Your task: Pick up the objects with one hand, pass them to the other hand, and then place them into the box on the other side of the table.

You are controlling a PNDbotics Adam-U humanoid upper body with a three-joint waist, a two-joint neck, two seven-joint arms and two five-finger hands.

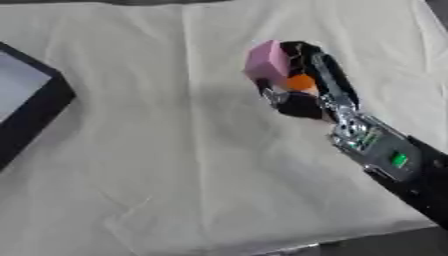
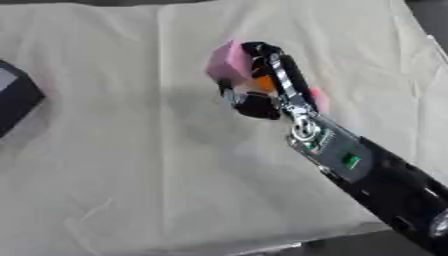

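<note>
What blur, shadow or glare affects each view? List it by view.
Left eye view: soft all over, the black right hand curled round the pink block smeared at its edges; an orange patch shows beside the block; a faint shadow lies on the cream cloth left of the hand. Right eye view: the same softness, no glare; the dark box is cropped at the left edge.

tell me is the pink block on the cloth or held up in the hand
Held: the right hand has fingers curled round the pink block, whose shadow lies separate on the cloth.
</note>
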